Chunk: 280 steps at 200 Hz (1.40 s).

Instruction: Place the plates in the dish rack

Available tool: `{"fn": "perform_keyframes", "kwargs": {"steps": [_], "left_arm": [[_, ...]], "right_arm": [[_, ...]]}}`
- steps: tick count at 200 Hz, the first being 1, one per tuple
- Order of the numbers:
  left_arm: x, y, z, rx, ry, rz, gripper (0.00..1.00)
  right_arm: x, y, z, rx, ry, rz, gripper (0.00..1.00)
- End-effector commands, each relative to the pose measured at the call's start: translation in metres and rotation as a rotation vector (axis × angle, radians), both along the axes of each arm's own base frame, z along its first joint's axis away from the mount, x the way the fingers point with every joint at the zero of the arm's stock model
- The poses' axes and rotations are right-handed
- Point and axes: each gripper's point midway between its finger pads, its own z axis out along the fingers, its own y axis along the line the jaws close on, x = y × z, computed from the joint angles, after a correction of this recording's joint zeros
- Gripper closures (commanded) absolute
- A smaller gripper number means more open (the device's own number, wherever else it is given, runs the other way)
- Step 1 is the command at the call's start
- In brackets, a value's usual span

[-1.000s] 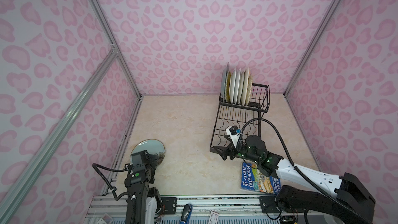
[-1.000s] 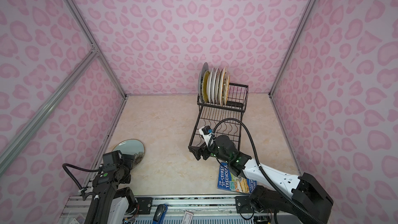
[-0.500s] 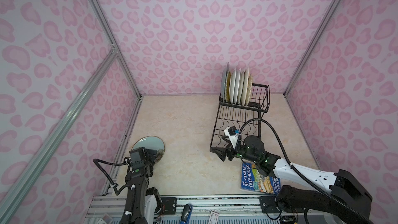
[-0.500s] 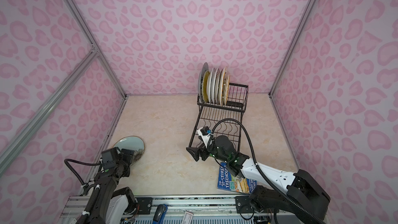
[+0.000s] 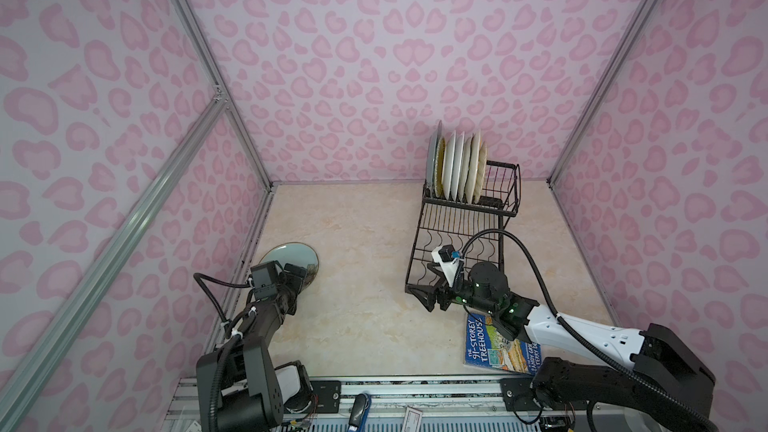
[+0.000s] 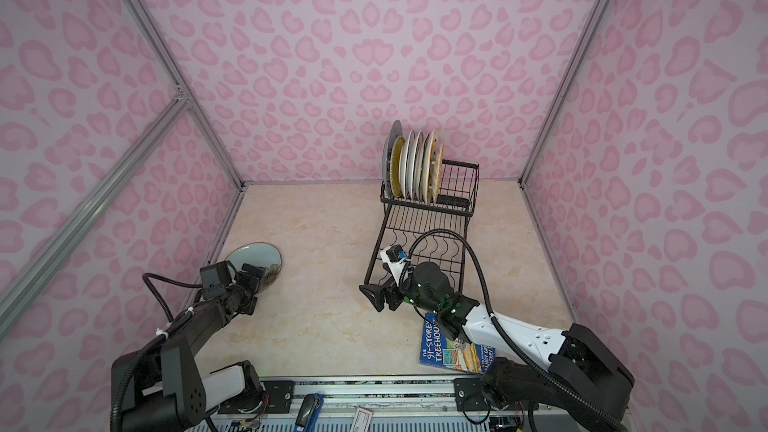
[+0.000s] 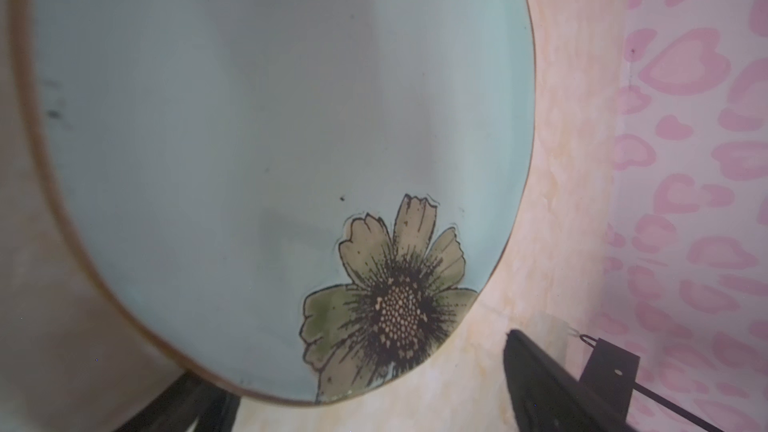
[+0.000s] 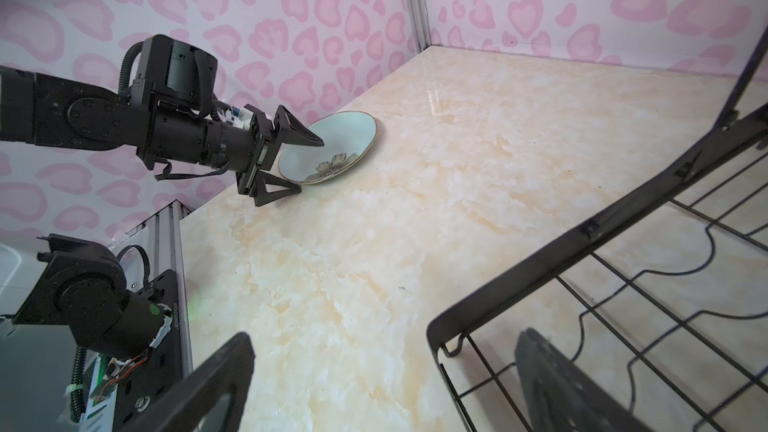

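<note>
Reaching forward since a moment ago, the left fingers (image 8: 297, 135) now stand spread wide at the near rim of the flowered plate (image 5: 291, 257), one above it and one beside it, not closed on it. It lies on the counter (image 5: 365, 284) by the left wall. Wide open and empty, the right fingers (image 5: 420, 296) hang at the near corner of the dish rack (image 5: 457, 226), whose raised basket holds the other plates (image 5: 457, 168) upright.

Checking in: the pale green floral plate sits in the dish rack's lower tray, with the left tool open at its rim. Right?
Not quite. The pale green floral plate lies on the table by the left wall, well away from the dish rack, as the right wrist view shows. The left tool is indeed open at its rim.
</note>
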Motion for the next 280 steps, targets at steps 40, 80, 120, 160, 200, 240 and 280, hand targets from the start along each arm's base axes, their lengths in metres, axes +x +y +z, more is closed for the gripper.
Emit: {"fn": "perform_keyframes", "kwargs": {"steps": [40,80,120,160,200,240,280], "left_arm": [[0.022,0.0,0.022,0.019,-0.097,-0.032,0.03],[-0.007,0.017,0.016,-0.011,-0.097,0.067,0.04],[-0.019,0.044,0.015,-0.041,-0.113,0.148,0.0],[-0.017,0.055,-0.002,-0.105,-0.094,0.174,0.09],[-0.017,0.061,-0.026,-0.169,-0.078,0.185,0.3],[-0.018,0.061,-0.039,-0.188,-0.042,0.187,0.36],[-0.014,0.062,-0.048,-0.232,-0.033,0.208,0.44]], "right_arm": [[0.003,0.004,-0.004,0.014,-0.001,0.001,0.02],[0.001,0.005,-0.002,0.032,-0.001,0.008,0.02],[0.0,0.004,0.001,0.047,-0.005,0.011,0.02],[-0.002,0.005,0.002,0.057,-0.006,0.017,0.02],[-0.001,0.005,0.0,0.052,-0.009,0.013,0.02],[-0.001,0.006,-0.001,0.055,-0.003,0.015,0.02],[-0.001,0.005,-0.001,0.057,-0.003,0.014,0.02]]}}
